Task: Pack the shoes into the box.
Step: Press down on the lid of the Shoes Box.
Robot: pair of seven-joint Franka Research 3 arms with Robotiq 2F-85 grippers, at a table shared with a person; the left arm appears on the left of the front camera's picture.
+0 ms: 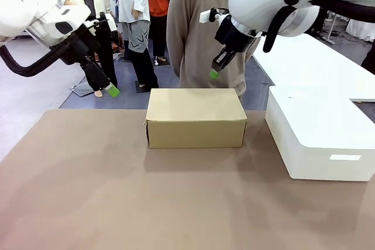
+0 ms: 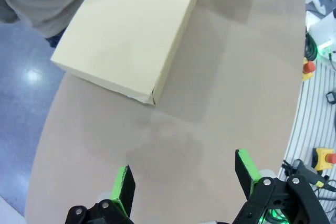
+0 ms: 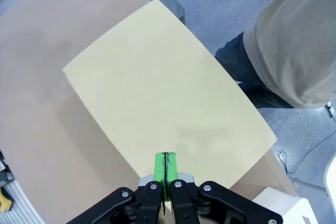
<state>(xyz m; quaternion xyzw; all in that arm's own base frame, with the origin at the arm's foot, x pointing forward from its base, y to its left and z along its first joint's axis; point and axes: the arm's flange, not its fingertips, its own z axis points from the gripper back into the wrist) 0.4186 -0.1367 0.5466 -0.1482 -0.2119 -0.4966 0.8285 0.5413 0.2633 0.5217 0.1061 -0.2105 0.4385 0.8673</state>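
One closed brown cardboard shoebox [image 1: 195, 119], matte and rectangular, sits mid-desk [image 1: 117, 203]. Front view adds a smooth white box [image 1: 319, 136] beside it. Left wrist view shows left gripper [image 2: 186, 179] fingers spread; right wrist view shows right gripper [image 3: 166, 163] fingers pressed together, empty.

A tan-brown table [image 1: 117, 203] carries two things. The brown cardboard box [image 1: 195, 118] sits near the far edge, about midway across, with its lid shut flat — nothing rests on top of it. To its right, set apart from it, stands a larger white rectangular box [image 1: 319, 136] — it reaches the table's right side.
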